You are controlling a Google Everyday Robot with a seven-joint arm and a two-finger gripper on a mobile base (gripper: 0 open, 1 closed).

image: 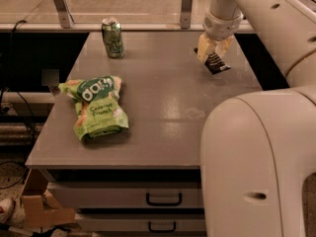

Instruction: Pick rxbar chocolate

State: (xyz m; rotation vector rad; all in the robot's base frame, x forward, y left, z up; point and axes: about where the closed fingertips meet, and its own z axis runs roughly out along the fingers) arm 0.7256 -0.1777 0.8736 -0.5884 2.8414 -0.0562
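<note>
The rxbar chocolate [217, 63] is a small black bar with faint white print, at the table's far right. My gripper [212, 55] hangs down from the arm at the upper right and is shut on the bar's upper end. The bar hangs tilted from the yellowish fingers [204, 48], just above the grey tabletop [163, 93].
A large green snack bag [96, 107] lies at the left of the table. A green drink can [112, 37] stands at the back left. My white arm and base [256, 152] fill the right side. Drawers [163, 199] sit below the table's front edge.
</note>
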